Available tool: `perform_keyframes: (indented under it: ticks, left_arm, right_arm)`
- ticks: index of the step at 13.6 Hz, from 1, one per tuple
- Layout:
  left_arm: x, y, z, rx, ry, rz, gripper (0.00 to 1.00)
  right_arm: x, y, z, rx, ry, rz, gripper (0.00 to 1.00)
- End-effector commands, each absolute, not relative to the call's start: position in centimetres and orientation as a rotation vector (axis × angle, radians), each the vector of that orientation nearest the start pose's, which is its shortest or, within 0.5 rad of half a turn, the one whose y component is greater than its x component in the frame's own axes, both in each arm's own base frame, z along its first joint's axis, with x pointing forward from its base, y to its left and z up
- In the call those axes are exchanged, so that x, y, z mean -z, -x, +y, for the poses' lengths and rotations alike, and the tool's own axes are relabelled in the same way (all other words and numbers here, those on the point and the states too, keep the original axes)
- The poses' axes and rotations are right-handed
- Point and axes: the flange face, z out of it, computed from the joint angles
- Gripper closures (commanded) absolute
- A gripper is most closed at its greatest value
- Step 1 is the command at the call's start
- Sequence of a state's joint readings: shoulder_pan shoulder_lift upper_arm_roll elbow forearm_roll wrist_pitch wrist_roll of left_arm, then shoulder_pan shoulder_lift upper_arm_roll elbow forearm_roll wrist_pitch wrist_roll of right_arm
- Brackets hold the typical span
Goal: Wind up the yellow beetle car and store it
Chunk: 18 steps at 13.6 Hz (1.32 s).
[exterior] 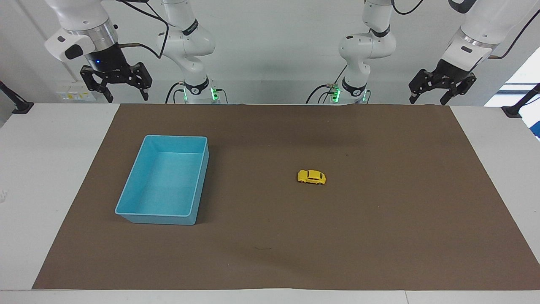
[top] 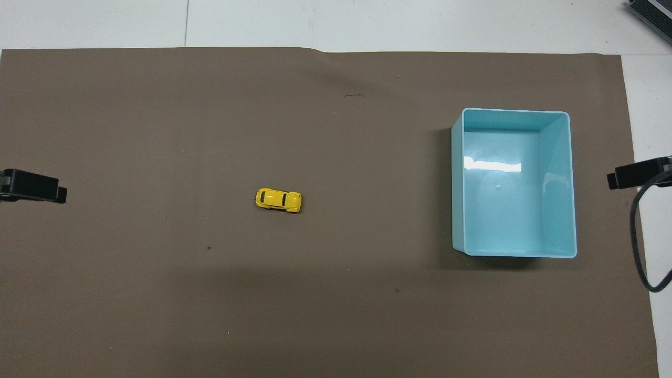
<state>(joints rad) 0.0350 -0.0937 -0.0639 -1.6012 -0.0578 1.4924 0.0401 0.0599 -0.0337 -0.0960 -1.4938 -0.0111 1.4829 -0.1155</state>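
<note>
The yellow beetle car [exterior: 311,177] stands on its wheels on the brown mat, near the middle of the table; it also shows in the overhead view [top: 279,200]. The light blue bin [exterior: 168,181] is empty and sits toward the right arm's end of the table, also seen from overhead [top: 514,210]. My right gripper [exterior: 126,90] hangs open and empty, high over the bin's side of the table. My left gripper [exterior: 436,95] hangs open and empty, high over the opposite side. Both are well apart from the car and the bin.
A brown paper mat [exterior: 379,236] covers most of the white table. Black clamp mounts [exterior: 17,105] [exterior: 514,110] stand at the two corners at the robots' end. Dark parts of the raised grippers show at the overhead view's side edges.
</note>
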Motion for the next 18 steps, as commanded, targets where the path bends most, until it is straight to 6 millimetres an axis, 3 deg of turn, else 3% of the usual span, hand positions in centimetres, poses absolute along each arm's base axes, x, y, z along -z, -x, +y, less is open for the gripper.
perform_keyframes:
  ticks: [1, 14, 17, 18]
  left_arm:
    - [-65.4, -50.9, -2.0, -0.004, 3.194, 0.113, 0.00]
    - [-65.0, -51.1, -2.8, -0.018, 3.193, 0.108, 0.00]
    - [-64.6, -51.4, -3.4, -0.028, 3.193, -0.064, 0.00]
    - [-64.4, -51.7, -4.6, -0.014, 3.195, -0.097, 0.00]
  right_arm:
    - [-67.5, -52.9, -2.2, 0.038, 3.138, -0.108, 0.00]
    - [-67.5, -52.8, -2.2, 0.036, 3.138, -0.108, 0.00]
    - [-67.5, -52.9, -2.2, 0.038, 3.138, -0.108, 0.00]
    - [-67.5, -52.9, -2.2, 0.038, 3.138, -0.108, 0.00]
